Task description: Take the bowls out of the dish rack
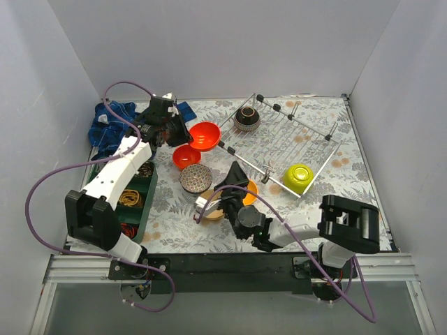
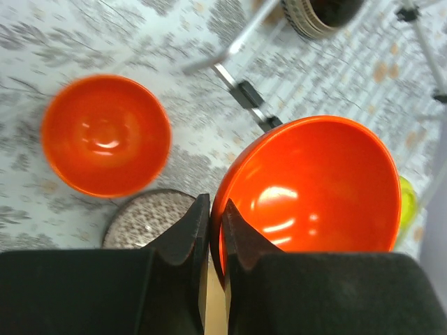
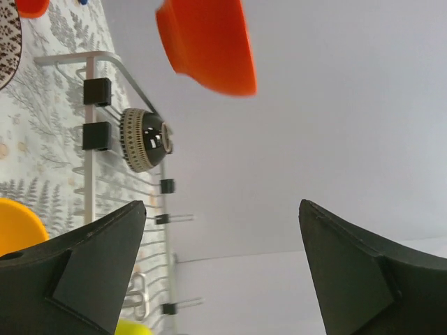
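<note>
**What takes up most of the scene?**
A floral tabletop (image 1: 349,174). On its far right lies the dish rack (image 1: 307,139), a wide wire grid whose long axis runs from far left to near right. A dark brown bowl (image 1: 247,118) sits upside down at the rack's far left end. A lime green bowl (image 1: 299,179) rests at its near corner. At the left, a green tray (image 1: 149,199) holds coiled things too small to name.

**And the arms?**
The left pincer (image 2: 216,234) is clamped on the rim of a red-orange bowl (image 2: 314,188), held above the tabletop just left of the rack. Below it, a second red-orange bowl (image 2: 105,136) and a patterned bowl (image 2: 147,216) stand on the tabletop. The right pincer (image 3: 222,209) gapes wide and empty. The dark brown bowl lies ahead of it, slightly to its right.
</note>
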